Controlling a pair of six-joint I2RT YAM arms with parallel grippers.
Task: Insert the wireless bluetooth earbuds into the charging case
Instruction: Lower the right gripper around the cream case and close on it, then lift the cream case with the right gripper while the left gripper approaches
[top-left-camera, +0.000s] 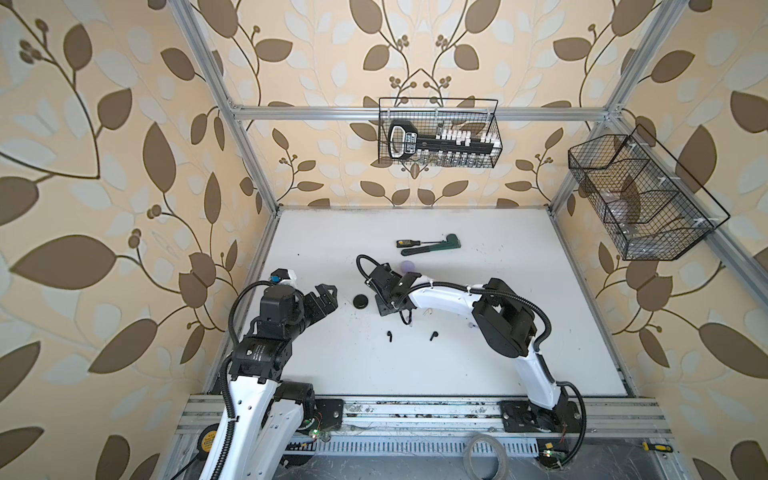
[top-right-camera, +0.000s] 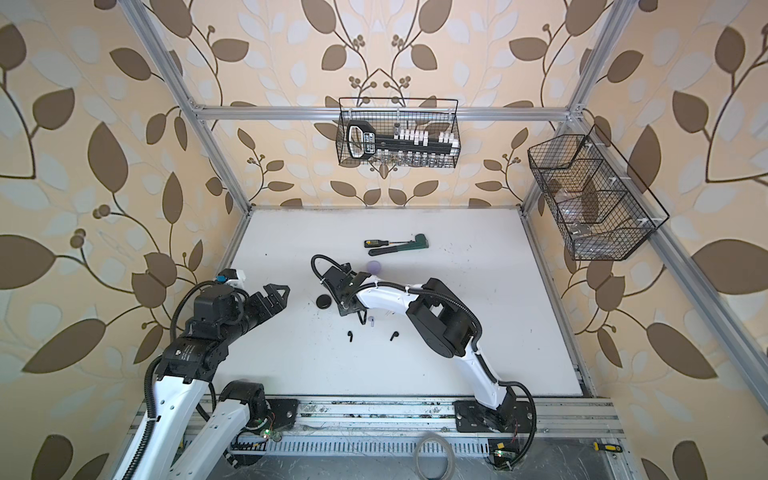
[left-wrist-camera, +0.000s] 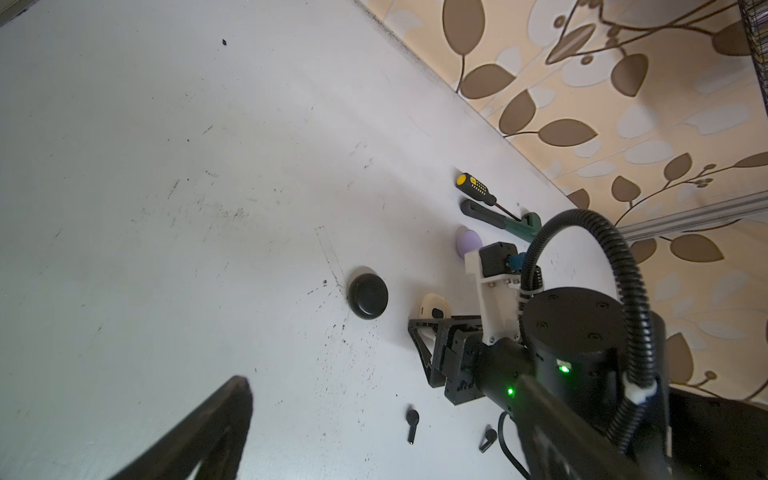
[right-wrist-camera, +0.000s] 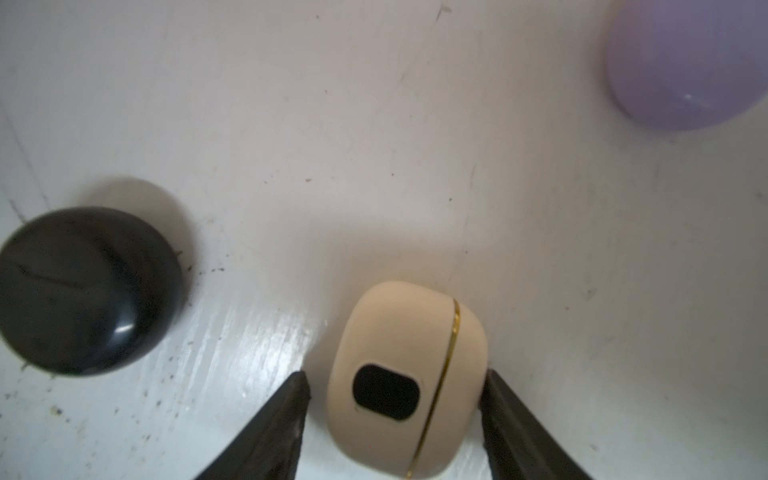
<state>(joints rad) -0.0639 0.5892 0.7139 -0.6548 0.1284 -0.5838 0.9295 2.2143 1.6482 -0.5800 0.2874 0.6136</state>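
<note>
Fingers of the right gripper are spread around a cream case, one touching it; two black earbuds are seen nearby; the left gripper is spread wide.

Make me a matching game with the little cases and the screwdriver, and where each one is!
Things: 1 black case; 2 cream case; 3 purple case; 4 screwdriver.
Places: A beside the wrench; B inside the open right gripper; C between the left gripper and the cream case; D peeking out behind the right arm.
Pairs: 1-C, 2-B, 3-D, 4-A.
</note>
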